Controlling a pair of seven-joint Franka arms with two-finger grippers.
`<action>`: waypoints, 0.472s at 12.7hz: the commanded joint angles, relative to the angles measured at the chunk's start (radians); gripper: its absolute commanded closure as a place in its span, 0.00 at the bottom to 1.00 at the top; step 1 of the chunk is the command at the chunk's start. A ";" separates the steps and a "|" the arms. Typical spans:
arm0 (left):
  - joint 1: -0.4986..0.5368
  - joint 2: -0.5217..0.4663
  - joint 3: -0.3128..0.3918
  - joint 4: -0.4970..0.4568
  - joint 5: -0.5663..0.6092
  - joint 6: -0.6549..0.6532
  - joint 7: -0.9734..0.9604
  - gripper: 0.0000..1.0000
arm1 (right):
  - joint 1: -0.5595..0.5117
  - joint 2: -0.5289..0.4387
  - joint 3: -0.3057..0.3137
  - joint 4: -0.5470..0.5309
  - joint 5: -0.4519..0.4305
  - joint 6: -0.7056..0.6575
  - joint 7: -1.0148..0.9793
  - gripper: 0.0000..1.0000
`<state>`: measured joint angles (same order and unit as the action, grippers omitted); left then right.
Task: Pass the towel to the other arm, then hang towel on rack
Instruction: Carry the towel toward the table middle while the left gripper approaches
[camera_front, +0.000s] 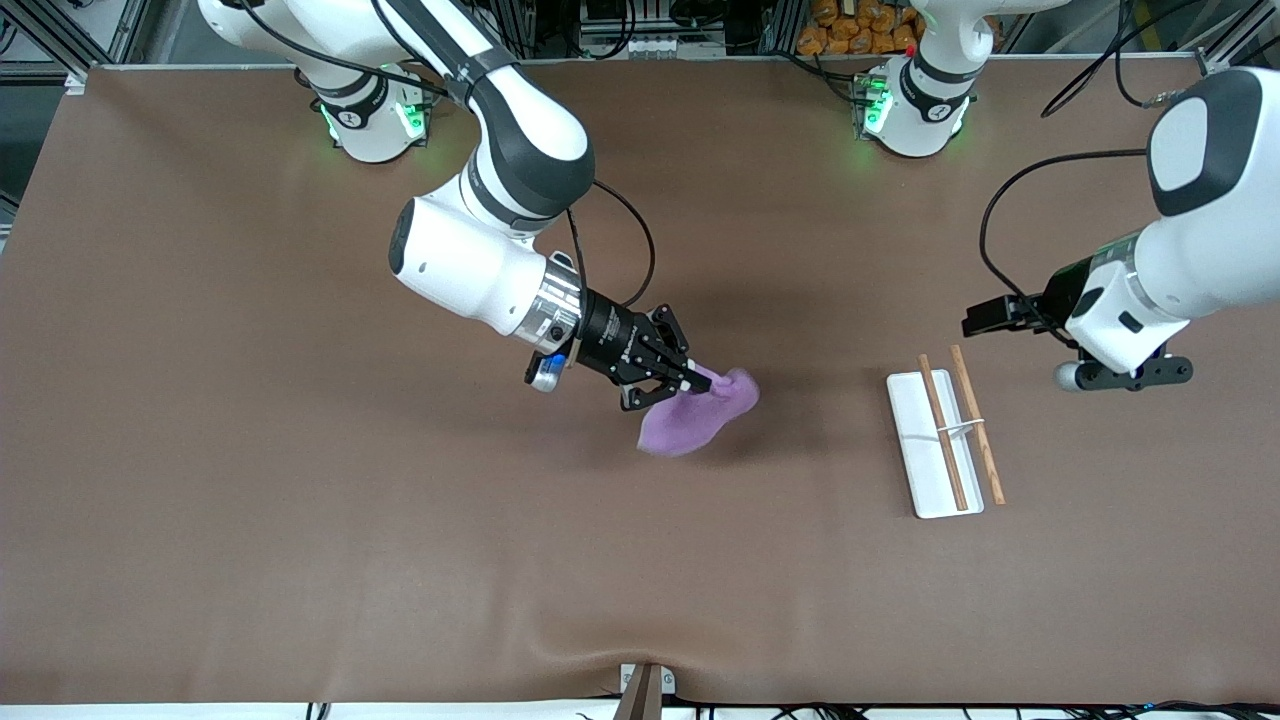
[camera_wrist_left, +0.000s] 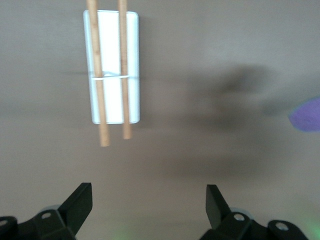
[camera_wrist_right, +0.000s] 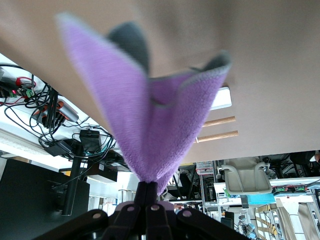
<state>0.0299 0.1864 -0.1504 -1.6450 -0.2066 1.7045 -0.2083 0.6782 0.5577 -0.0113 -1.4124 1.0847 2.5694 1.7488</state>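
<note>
Brown table cover (camera_front: 300, 500): 1 sheet, spans nearly the whole work surface, slight wrinkle at the edge nearest the front camera. Small metal bracket (camera_front: 645, 688) sits at the middle of that same edge of the cover. Aluminium frame rail (camera_front: 700, 58) runs along the cover's edge by the bases. Pile of orange objects (camera_front: 850, 28) lies just past that rail, off the cover; what they are cannot be told.

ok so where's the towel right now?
In the front view the towel hangs pinched in the right end effector over mid-table, with the rack toward the left arm's end; the left end effector is moving, open near the rack.
</note>
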 joint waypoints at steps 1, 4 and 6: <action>0.007 0.034 -0.003 0.019 -0.054 0.061 -0.100 0.00 | 0.006 -0.002 -0.007 0.003 0.014 0.000 0.008 1.00; -0.004 0.077 -0.003 0.017 -0.106 0.113 -0.293 0.00 | 0.006 -0.001 -0.007 0.003 0.011 -0.002 0.008 1.00; -0.010 0.108 -0.012 0.017 -0.109 0.139 -0.426 0.00 | 0.006 0.002 -0.007 0.004 0.011 -0.002 0.009 1.00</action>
<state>0.0256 0.2619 -0.1535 -1.6447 -0.2984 1.8195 -0.5214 0.6782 0.5582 -0.0117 -1.4126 1.0847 2.5676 1.7488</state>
